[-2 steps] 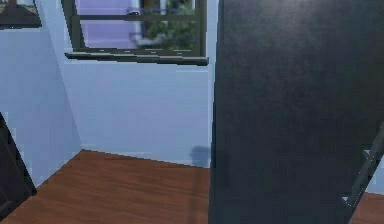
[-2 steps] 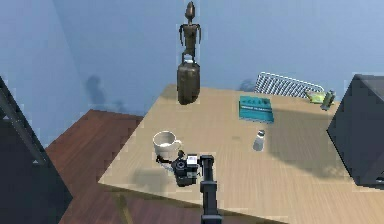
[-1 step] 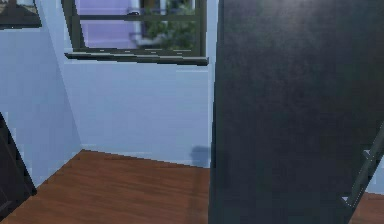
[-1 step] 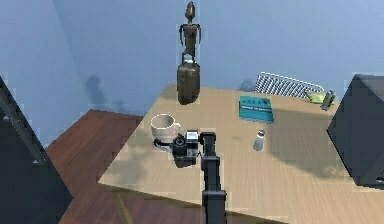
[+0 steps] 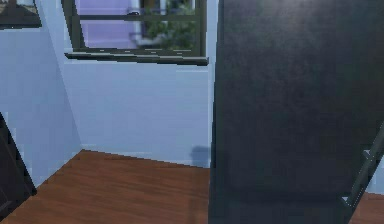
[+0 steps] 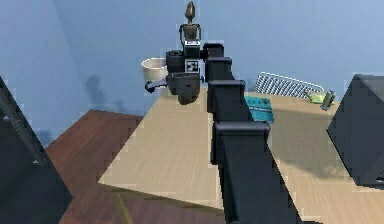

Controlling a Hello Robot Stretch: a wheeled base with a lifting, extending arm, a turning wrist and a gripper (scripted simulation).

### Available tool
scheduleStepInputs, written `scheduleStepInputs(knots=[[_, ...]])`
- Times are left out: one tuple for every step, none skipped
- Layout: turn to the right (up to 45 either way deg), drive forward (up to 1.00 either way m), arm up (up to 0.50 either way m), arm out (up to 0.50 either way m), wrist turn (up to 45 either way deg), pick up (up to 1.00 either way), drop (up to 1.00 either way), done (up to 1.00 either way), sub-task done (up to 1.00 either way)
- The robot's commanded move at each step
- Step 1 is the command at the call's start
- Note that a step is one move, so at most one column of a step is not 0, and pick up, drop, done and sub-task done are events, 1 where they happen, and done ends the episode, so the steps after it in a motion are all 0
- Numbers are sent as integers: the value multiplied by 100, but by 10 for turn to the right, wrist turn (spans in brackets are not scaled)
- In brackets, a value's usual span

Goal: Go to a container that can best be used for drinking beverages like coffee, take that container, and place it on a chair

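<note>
In the arm side view we saw the arm [image 6: 235, 140], a dark square-sectioned bar, reaching over a pale, smooth wooden table [image 6: 170, 150]. At its far end the gripper [image 6: 168, 84] held a white rounded mug [image 6: 153, 70], which hung by the table's far corner, clear of the top, against the flat blue wall [image 6: 80, 40]. Along the table lay a ribbed wire rack [image 6: 285, 83], a teal box [image 6: 262, 106] and a dark boxy block [image 6: 362, 130]. In the forward view a tall matte black cabinet [image 5: 290, 110] stood on the reddish plank floor [image 5: 120, 190] beside a dark-framed window [image 5: 135, 30].
</note>
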Motion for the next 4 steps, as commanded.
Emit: scheduleStepInputs(knots=[[0, 0, 0, 0, -450, 0, 0, 0, 0], [0, 0, 0, 0, -450, 0, 0, 0, 0], [0, 0, 0, 0, -210, 0, 0, 0, 0], [0, 0, 0, -32, 0, 0, 0, 0, 0]])
